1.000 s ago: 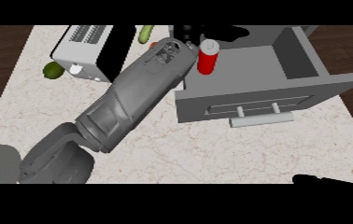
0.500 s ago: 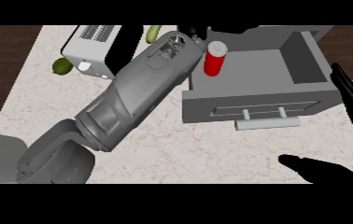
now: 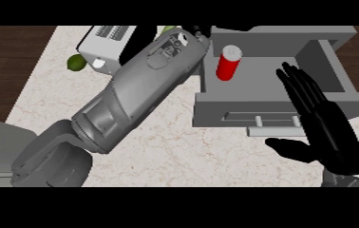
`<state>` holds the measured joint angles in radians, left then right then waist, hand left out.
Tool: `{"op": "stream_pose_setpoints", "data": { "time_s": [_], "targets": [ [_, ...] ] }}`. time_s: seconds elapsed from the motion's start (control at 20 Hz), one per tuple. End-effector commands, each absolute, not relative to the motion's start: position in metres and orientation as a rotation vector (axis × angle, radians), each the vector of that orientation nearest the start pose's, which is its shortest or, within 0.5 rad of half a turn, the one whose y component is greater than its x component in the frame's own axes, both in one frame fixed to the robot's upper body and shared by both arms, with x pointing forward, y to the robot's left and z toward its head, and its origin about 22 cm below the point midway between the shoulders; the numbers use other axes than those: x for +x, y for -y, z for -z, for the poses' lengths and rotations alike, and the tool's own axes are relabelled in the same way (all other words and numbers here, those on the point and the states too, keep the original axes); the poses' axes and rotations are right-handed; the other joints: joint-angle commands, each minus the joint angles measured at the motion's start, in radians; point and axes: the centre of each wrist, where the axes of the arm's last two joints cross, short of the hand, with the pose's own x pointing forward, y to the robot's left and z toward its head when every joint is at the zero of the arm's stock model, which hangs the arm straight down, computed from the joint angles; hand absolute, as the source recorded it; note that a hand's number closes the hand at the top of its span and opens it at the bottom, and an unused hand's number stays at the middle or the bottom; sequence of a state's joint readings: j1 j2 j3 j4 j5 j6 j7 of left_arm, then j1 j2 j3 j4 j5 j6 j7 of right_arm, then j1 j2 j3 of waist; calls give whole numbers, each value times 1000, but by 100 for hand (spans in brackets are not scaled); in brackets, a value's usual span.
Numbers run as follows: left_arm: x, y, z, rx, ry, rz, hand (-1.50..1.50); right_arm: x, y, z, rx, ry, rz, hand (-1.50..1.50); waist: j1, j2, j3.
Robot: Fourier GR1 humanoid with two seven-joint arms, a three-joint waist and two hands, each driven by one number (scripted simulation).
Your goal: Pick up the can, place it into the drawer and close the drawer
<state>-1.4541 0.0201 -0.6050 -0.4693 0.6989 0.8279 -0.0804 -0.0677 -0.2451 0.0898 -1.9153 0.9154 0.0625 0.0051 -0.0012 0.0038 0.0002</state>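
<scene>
The red can [image 3: 228, 63] with a white top stands upright inside the open grey drawer [image 3: 280, 82], near its left wall. My left forearm stretches from the lower left up to the drawer's back left corner. Only a dark bit of my left hand [image 3: 199, 32] shows past the wrist, just above and left of the can, and no part of it is seen round the can. My right hand [image 3: 319, 120] is open with straight fingers, held over the drawer's front right part and its handle [image 3: 273, 122].
A white toaster [image 3: 105, 46] stands at the back left with a green lime [image 3: 76, 62] beside it. Another green item [image 3: 168, 29] peeks out behind the left arm. The marble counter [image 3: 175, 151] ends at dark wood along the left.
My right hand has come up from the lower right edge to the drawer's front. The can now stands lower, inside the drawer, apart from the left wrist.
</scene>
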Motion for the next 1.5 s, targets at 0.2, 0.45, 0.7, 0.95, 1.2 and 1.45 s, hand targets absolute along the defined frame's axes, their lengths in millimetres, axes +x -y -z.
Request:
{"op": "stream_pose_setpoints", "data": {
  "time_s": [0.2, 0.45, 0.7, 0.95, 1.2, 1.45],
  "targets": [
    [418, -6, -187, 227, 1779, 47, -150, 270, 222, -56, -1018, 1728, -922, -150, 25, -9, 0],
    [417, -32, -199, 231, 1783, 21, -150, 300, 240, -31, -1069, 1656, -904, -150, 36, -10, 0],
    [418, -56, -209, 224, 1775, 46, -150, 316, 219, 5, -1106, 1628, -946, -150, 54, -6, 1],
    [415, -75, -225, 231, 1773, 38, -150, 346, 238, -6, -1188, 1589, -950, -150, 62, -5, 1],
    [412, -96, -211, 255, 1746, 51, -150, 366, 214, -8, -1250, 1631, -947, -150, 53, -1, 1],
    [401, -110, -207, 220, 1723, 35, -150, 384, 244, -6, -1321, 1656, -855, -150, 77, 7, 2]
  ]
}}
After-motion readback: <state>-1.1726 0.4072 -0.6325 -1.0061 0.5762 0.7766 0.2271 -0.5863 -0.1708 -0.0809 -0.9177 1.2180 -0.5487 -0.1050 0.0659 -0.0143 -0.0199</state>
